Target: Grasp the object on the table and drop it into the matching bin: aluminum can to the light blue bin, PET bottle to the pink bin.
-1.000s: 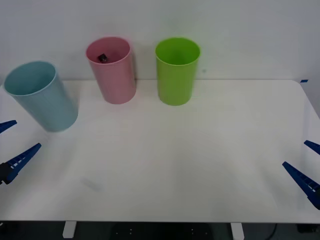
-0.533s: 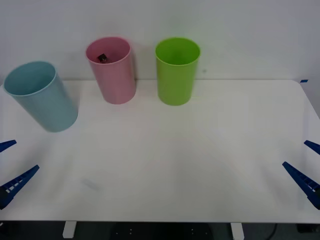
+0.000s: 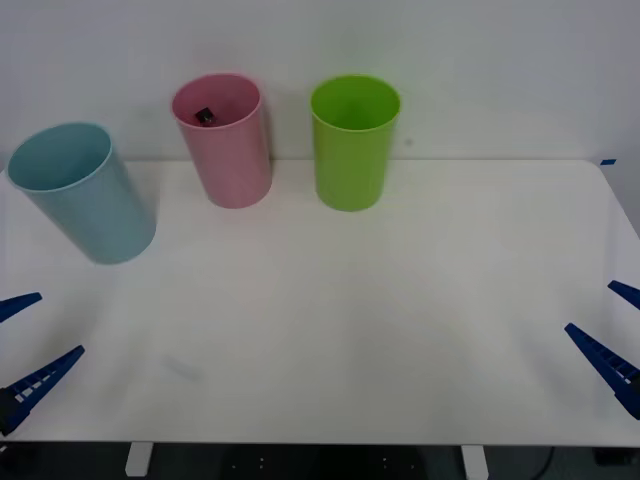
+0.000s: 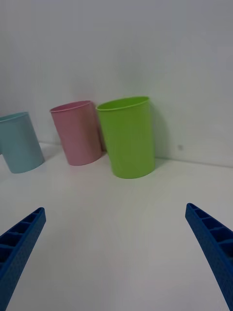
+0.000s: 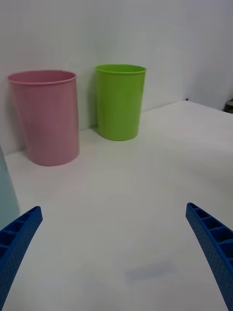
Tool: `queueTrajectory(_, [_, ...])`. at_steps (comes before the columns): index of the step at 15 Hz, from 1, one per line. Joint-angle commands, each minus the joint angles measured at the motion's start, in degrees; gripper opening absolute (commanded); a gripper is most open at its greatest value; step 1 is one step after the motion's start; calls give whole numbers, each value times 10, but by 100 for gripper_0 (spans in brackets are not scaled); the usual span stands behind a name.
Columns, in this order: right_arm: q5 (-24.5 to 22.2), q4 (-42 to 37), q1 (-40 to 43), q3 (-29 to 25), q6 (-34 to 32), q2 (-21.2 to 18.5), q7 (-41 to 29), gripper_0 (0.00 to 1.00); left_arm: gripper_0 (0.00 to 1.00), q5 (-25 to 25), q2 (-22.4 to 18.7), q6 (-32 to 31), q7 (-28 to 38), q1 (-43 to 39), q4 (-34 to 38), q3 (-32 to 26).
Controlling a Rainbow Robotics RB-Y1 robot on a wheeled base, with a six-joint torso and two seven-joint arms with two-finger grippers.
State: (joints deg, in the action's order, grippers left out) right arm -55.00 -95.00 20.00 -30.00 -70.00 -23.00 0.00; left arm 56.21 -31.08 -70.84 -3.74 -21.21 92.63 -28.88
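Since a second ago the left gripper [image 3: 22, 340] has slid down the left edge of the front view, from about the 9 o'clock mark toward 8 o'clock, away from the light blue bin [image 3: 85, 195]. Its blue fingers [image 3: 45, 372] stand spread, nothing between them; both are cut off by the frame edge, so the rest of the arm is unseen. Nothing else has shifted.

Right gripper [image 3: 618, 335] sits parked low at the table's right edge, around 4 o'clock in the front view, fingers [image 3: 600, 355] likewise apart and empty, partly cropped.

PET bottle [image 3: 204, 117]: down inside the pink bin [image 3: 235, 160], at 11 o'clock on the white table [image 3: 400, 320]. A small dark bit, likely the cap, shows over the rim against the inner wall; the clear body is hidden by the bin's side and hard to make out.

Three bins along the far side. Light blue one farthest left, near 10 o'clock, nearer than the other two. Pink next, then a lime green bin [image 3: 354, 145] just right of it near 12 o'clock, the two apart, not touching.

From the left wrist, pink bin [image 5: 46, 116] and green bin [image 5: 119, 102] stand upright; a pale sliver at the frame's side is probably the blue bin, too cropped to be sure. From the right wrist all three stand in a row: blue [image 4: 19, 143], pink [image 4: 77, 133], green [image 4: 128, 138]. Bottle hidden from both wrists.
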Motion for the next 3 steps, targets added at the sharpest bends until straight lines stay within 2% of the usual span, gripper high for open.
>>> queueTrajectory(1, [0, 0, 0, 0, 0, 0, 0, 100, 100, 0, 1, 0, 1, -1, -1, 3])
queueTrajectory(3, [0, 0, 0, 0, 0, 0, 0, 100, 100, 0, 1, 0, 1, -1, -1, 3])
